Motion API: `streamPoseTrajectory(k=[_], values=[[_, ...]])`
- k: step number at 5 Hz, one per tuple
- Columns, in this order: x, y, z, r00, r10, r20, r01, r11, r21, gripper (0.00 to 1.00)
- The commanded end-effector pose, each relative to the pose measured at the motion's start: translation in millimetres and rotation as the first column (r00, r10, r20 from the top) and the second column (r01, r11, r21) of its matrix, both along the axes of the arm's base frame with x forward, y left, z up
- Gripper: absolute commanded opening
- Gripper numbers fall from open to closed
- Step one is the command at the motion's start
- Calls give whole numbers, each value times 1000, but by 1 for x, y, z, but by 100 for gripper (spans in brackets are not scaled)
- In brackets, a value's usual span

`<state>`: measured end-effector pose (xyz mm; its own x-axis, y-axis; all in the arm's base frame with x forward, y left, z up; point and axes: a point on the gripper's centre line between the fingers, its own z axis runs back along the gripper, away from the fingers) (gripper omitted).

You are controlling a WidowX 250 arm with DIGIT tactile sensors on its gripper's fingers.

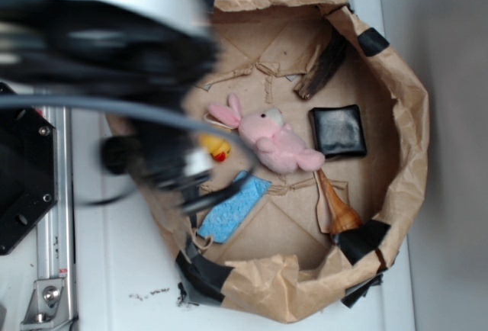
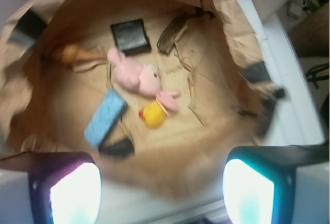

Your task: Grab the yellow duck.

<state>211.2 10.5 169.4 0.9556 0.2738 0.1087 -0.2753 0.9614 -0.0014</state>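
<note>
At frame centre, inside brown paper bag (image 2: 216,38): yellow duck (image 2: 152,114) touching pink plush bunny (image 2: 138,77) | gripper (image 2: 162,190) at lower edge, fingers (image 2: 72,193) spread open, holding nothing | blue sponge (image 2: 104,116) left of duck.

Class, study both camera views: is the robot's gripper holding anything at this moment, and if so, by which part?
Nothing is held. The gripper is open and empty, above the paper bag; the yellow duck lies untouched beside the pink plush bunny.
</note>
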Motion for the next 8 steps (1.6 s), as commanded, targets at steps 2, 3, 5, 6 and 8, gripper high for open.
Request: streamPoseTrajectory(k=[2,3,5,6,8], values=[[-1,28,-94,995,-98,-18,99,993,66,100],[8,32,-116,993,-107,-52,110,991,79,100],[10,30,-119,993,-111,-49,115,988,98,100],[14,35,-107,999,-40,2,39,995,92,100],[11,37,-115,1000,-18,-3,18,999,37,100]])
